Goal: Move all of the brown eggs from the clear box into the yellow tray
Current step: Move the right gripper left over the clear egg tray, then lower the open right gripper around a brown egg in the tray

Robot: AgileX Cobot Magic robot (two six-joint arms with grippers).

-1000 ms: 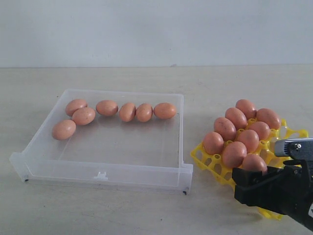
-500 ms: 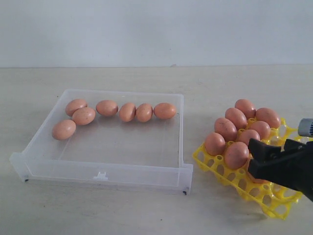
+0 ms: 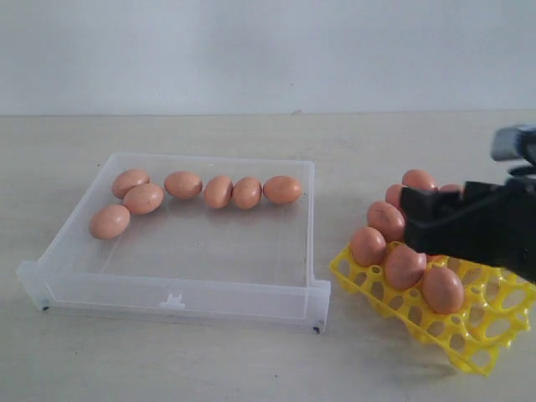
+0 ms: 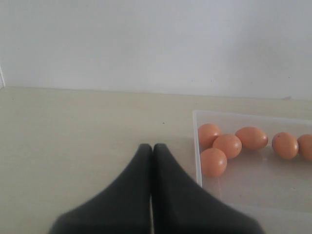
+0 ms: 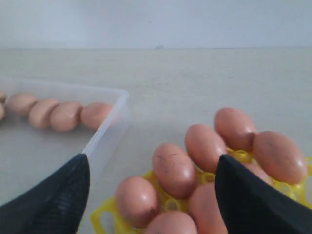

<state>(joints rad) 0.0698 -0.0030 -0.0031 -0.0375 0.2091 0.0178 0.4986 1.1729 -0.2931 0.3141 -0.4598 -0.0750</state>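
since a second ago the right gripper [image 3: 409, 213] has lifted off the near corner of the yellow tray [image 3: 459, 339] and drawn back over its middle. one egg now sits free in a front cup, just below the fingers. we count seven brown eggs [image 3: 182, 184] in the clear box [image 3: 180, 293], well off to this gripper's left. four lie in a row along the far wall and three are bunched by the far left corner. under and just in front of the gripper we count at least seven more in the tray; its black body hides the rest. the eggs are small, oval, reddish brown and faintly speckled, all much alike. the tray is a bright open lattice of round cups. the box is shallow and see-through, with a small clip on its front lip. the right arm reaches in level above the tray, jaws spread wide and empty. the left gripper [image 4: 152, 146] is held level well above the table [image 4: 73, 126], fingers pressed together on nothing, with a corner of the box just ahead of it.
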